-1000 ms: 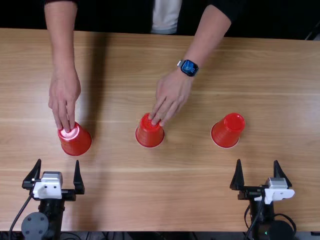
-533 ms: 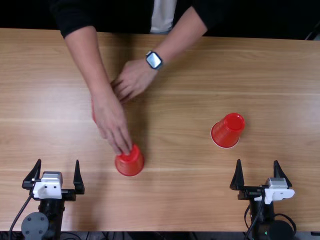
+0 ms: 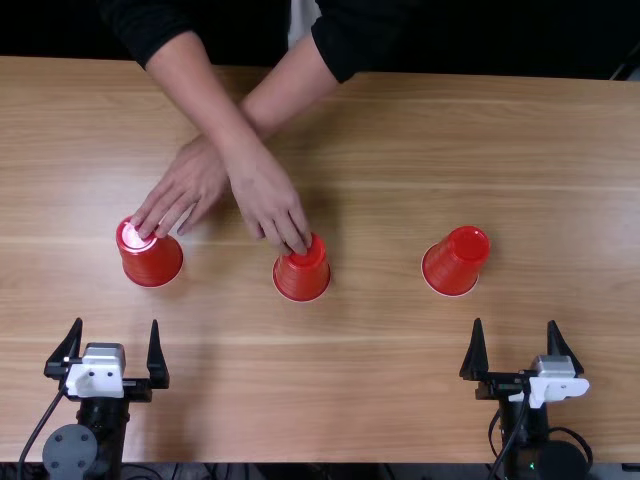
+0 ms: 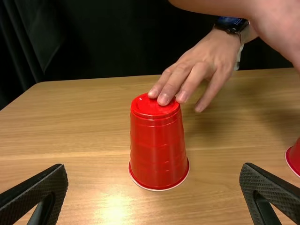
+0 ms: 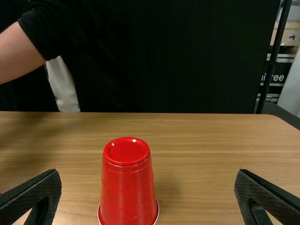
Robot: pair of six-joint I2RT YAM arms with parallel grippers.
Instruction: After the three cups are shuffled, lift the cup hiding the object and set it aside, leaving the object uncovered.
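Three red cups stand upside down in a row. A person's crossed hands rest on two of them: one hand (image 3: 175, 190) touches the left cup (image 3: 150, 254) (image 4: 157, 140), the other hand (image 3: 270, 205) touches the middle cup (image 3: 302, 268). The right cup (image 3: 456, 260) (image 5: 128, 187) stands alone. My left gripper (image 3: 110, 347) is open near the table's front edge, just in front of the left cup. My right gripper (image 3: 513, 350) is open in front of the right cup. The hidden object is out of sight.
The wooden table (image 3: 400, 150) has bare room behind the cups on the right and between the cups and the grippers. The person's arms cross over the back left part.
The person swapped the left and middle cups: arms crossed, one cup slid from near the front to the middle place, the other came out to the left place. The right cup and both grippers stayed still.
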